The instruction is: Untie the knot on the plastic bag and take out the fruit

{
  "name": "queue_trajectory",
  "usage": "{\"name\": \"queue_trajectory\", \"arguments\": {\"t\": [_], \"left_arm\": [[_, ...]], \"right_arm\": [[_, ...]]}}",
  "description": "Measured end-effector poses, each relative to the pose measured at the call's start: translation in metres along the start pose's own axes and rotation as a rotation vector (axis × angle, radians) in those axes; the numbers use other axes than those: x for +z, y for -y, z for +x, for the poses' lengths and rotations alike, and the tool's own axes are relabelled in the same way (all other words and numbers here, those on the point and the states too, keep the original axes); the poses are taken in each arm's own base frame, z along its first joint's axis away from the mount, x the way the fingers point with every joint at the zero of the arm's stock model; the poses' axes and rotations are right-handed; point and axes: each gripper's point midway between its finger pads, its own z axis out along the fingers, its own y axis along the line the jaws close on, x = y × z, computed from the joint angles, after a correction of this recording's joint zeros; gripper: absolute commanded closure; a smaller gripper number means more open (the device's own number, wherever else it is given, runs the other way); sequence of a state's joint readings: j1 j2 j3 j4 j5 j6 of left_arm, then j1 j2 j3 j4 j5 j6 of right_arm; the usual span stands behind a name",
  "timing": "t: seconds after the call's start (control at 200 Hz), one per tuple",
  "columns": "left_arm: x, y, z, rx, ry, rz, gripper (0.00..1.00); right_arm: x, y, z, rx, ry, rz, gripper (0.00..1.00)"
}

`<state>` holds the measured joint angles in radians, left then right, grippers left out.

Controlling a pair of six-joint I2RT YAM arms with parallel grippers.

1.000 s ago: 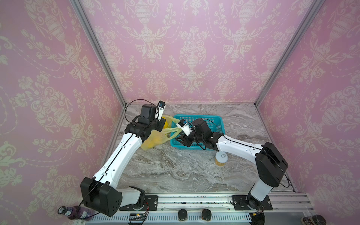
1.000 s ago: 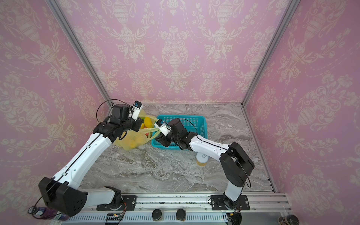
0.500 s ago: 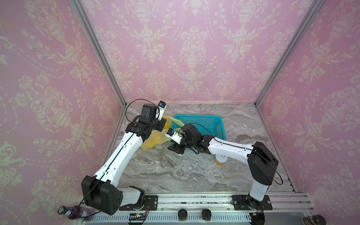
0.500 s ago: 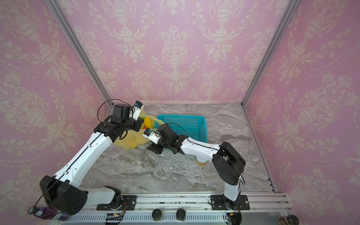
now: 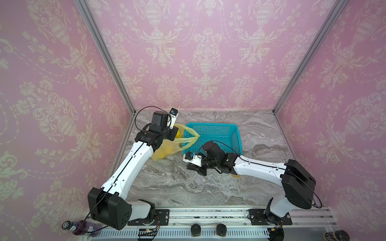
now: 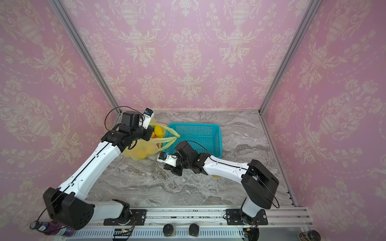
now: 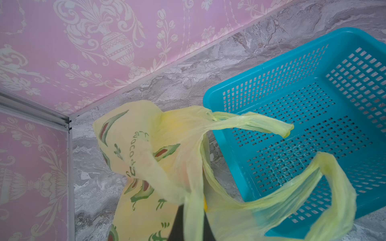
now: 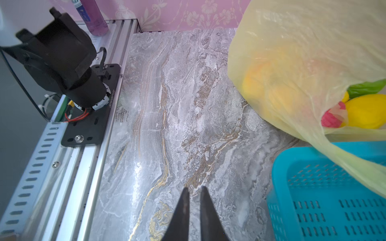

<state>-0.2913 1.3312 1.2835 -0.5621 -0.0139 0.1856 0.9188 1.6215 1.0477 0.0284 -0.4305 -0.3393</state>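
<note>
The yellow-green plastic bag (image 5: 165, 149) stands at the teal basket's left end, its mouth open. My left gripper (image 7: 192, 210) is shut on a strip of the bag's rim and holds it up. No knot shows. The two handle loops (image 7: 334, 183) hang apart over the basket. Fruit shows in the mouth: a yellow piece (image 6: 158, 130), and in the right wrist view a yellow one (image 8: 367, 112), a pink-red one (image 8: 332, 116) and a green one (image 8: 365, 88). My right gripper (image 5: 189, 165) hovers over the table in front of the bag, its jaws a narrow gap apart with nothing between them (image 8: 194, 188).
The teal mesh basket (image 5: 229, 125) sits at the back middle, right of the bag. A yellow jar (image 5: 236, 176) is mostly hidden under my right forearm. A purple bottle (image 5: 73, 226) lies by the front rail at the left. Walls close the back and the left.
My right gripper has left the bag's handles, moved toward the front, and its jaws have narrowed. The handles now hang free. The left arm has held still.
</note>
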Motion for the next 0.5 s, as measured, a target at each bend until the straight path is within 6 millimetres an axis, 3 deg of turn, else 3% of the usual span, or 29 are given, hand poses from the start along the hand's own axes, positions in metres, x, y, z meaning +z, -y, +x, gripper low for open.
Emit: {"name": "queue_trajectory", "arguments": {"t": [0.14, 0.315, 0.5], "left_arm": [[0.001, 0.000, 0.000, 0.000, -0.002, 0.000, 1.00], [0.002, 0.000, 0.001, 0.000, -0.005, 0.001, 1.00], [0.002, 0.000, 0.001, 0.000, -0.005, 0.001, 1.00]], "right_arm": [[0.000, 0.008, -0.008, -0.016, 0.030, 0.039, 0.29], [-0.002, 0.039, -0.012, 0.000, 0.052, 0.203, 0.26], [-0.022, 0.071, 0.008, 0.082, 0.082, 0.342, 0.19]]}}
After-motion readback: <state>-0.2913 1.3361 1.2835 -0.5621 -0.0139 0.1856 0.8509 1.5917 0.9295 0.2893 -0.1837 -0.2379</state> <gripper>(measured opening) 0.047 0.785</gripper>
